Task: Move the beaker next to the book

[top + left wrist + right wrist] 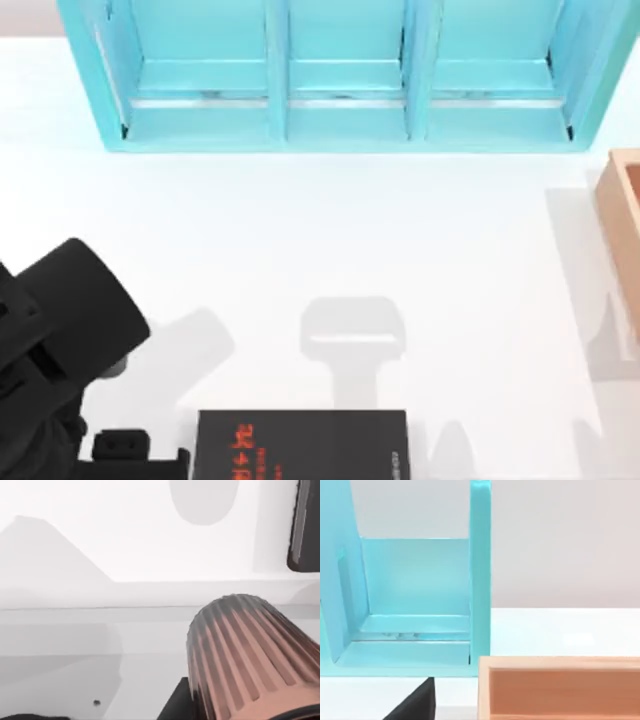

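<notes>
The left claw (135,447) sits low over the bench (330,230), just left of the book (300,445), likely so the ribbed coppery beaker (250,655) close under its wrist camera lands alongside, though I cannot tell whether it is clenched.

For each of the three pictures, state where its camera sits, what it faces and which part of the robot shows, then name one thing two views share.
Top view: above the table, looking down on the turquoise shelf, the book and the wooden box; the left arm shows at its left.
Left wrist view: on the left arm, facing the white table and a ribbed copper-coloured object.
Right wrist view: on the right arm, facing shelf and box.
Shared: top and right wrist views both show shelf and box.
</notes>
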You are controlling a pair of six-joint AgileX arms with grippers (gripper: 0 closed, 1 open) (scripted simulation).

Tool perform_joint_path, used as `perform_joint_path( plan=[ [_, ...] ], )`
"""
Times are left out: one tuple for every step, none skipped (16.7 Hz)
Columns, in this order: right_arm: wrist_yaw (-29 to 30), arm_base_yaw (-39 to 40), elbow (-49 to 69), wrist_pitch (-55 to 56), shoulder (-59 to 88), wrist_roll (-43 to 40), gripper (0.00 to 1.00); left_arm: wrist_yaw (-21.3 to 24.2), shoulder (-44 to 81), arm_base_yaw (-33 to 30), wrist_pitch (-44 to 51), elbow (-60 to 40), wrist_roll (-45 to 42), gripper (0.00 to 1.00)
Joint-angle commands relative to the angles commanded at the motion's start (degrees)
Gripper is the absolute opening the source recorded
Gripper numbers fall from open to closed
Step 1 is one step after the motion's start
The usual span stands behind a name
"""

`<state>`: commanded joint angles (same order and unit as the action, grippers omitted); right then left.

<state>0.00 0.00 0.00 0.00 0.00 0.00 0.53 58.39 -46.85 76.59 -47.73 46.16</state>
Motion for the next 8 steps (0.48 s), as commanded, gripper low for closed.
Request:
perform_joint_path(
  plan=[
    [0.00,0.00,0.00,0.00,0.00,0.00,1.00,0.00,0.00,0.00,0.00,0.00,0.00,0.00],
    [0.00,0.00,0.00,0.00,0.00,0.00,1.00,0.00,0.00,0.00,0.00,0.00,0.00,0.00],
    [0.00,0.00,0.00,0.00,0.00,0.00,1.00,0.00,0.00,0.00,0.00,0.00,0.00,0.00],
    [0.00,0.00,0.00,0.00,0.00,0.00,1.00,0.01,0.19,0.05,0.13,-0.18,-0.16,0.00],
    [0.00,0.00,0.00,0.00,0.00,0.00,1.00,0.02,0.20,0.08,-0.05,0.01,-0.19,0.00],
    [0.00,0.00,0.00,0.00,0.00,0.00,1.00,0.04,0.30,0.10,-0.81,0.79,-0.29,0.00],
    [0.00,0.00,0.00,0.00,0.00,0.00,1.00,0.04,0.46,0.09,-2.16,2.17,-0.38,0.00],
    [0.00,0.00,0.00,0.00,0.00,0.00,1.00,0.03,0.67,0.07,-4.03,3.88,-0.42,0.00]
  ],
)
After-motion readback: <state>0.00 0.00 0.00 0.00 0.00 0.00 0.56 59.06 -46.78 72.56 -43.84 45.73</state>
